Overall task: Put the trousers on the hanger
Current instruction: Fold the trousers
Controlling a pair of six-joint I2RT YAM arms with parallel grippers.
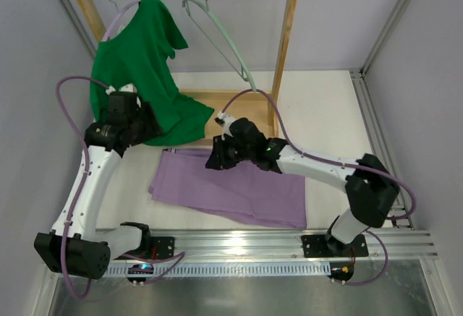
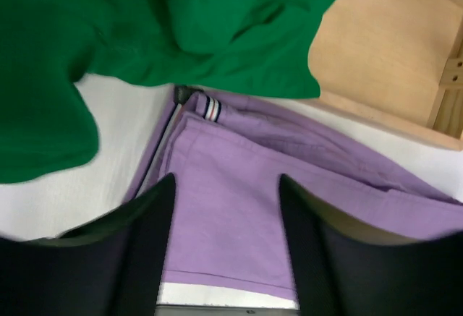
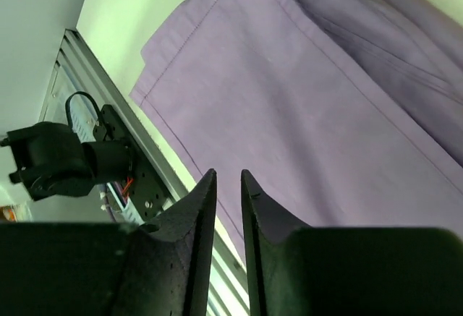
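Observation:
The lilac trousers [image 1: 231, 189] lie flat on the table in front of the wooden rack. The pale grey-green hanger [image 1: 226, 41] hangs bare from the rack's top bar. My left gripper [image 1: 150, 124] is open and empty, hovering above the trousers' upper left corner. In the left wrist view its gripper [image 2: 226, 186] spans the purple cloth [image 2: 231, 215], with the striped waistband detail [image 2: 210, 108] just ahead. My right gripper [image 1: 217, 155] is over the trousers' upper edge. In the right wrist view its gripper [image 3: 226, 175] stands almost shut with a narrow gap, holding nothing, above the cloth [image 3: 304, 92].
A dark green T-shirt [image 1: 145, 77] on a lavender hanger drapes from the rack's left side down over its wooden base [image 1: 210, 99], close to my left gripper; it also shows in the left wrist view [image 2: 145, 27]. A metal rail [image 1: 239, 240] runs along the near table edge.

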